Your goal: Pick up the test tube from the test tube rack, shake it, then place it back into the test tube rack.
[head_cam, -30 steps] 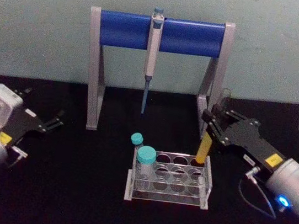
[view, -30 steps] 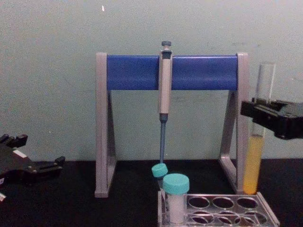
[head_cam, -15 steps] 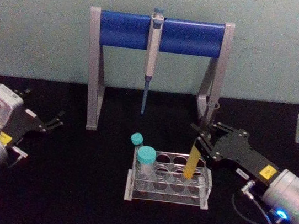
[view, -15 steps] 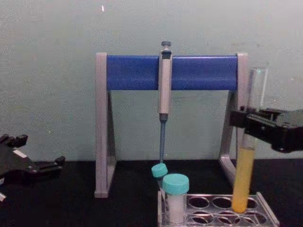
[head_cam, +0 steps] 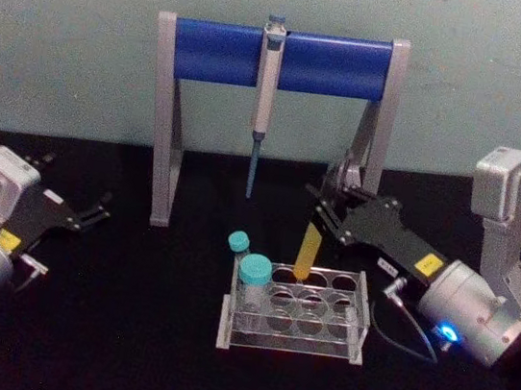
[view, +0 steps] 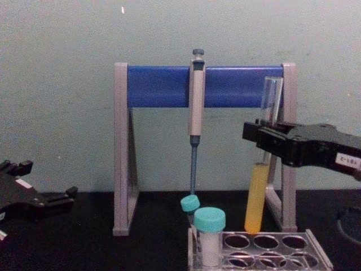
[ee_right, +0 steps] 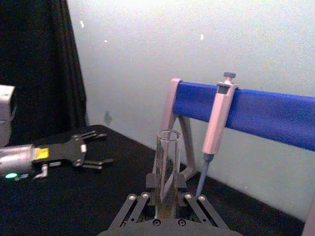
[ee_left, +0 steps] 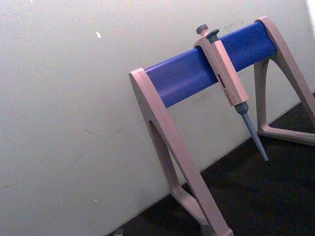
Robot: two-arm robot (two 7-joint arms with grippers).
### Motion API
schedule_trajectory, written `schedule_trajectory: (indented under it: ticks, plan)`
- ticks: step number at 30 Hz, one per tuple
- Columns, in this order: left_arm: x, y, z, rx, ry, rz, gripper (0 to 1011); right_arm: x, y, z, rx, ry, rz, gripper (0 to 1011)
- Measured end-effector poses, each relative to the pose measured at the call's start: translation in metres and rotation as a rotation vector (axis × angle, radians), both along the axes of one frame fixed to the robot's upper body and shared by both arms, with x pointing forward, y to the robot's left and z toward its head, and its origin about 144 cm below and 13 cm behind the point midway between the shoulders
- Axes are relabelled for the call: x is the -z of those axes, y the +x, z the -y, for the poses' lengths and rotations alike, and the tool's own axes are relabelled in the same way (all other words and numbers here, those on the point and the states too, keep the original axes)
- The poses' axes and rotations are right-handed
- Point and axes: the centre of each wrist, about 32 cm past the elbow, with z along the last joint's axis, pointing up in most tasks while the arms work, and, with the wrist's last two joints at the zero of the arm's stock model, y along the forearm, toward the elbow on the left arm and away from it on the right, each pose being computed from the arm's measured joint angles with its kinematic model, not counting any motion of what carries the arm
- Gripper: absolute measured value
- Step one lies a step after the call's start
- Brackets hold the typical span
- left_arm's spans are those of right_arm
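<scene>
My right gripper is shut on the test tube, a clear glass tube with yellow liquid in its lower part. The tube tilts, and its bottom end hangs at the top of the back row of the test tube rack, near the middle hole. From the chest the test tube ends level with the rim of the rack, with the right gripper clamped on its clear upper part. The right wrist view shows the tube's open mouth between the fingers. My left gripper rests open at the far left of the table.
Two teal-capped vials stand at the rack's left end. Behind the rack stands a grey-and-blue pipette stand with a pipette hanging from its bar. The table is black, with a pale wall behind.
The right gripper has swung left and back with the tube. The tube's bottom has moved from near the rack's right rear hole toward the middle of the back row. The left arm is still.
</scene>
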Motion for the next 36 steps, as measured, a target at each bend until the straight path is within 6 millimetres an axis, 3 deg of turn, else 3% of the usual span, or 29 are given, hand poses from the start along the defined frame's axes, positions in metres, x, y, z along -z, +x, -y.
schedule_trajectory:
  ticks: [14, 36]
  plan:
    - [0.000, 0.000, 0.000, 0.000, 0.000, 0.000, 1010, 0.001, 0.012, 0.000, 0.094, -0.018, 0.034, 232]
    - [0.000, 0.000, 0.000, 0.000, 0.000, 0.000, 1010, -0.002, -0.001, 0.013, 0.160, -0.053, 0.037, 232]
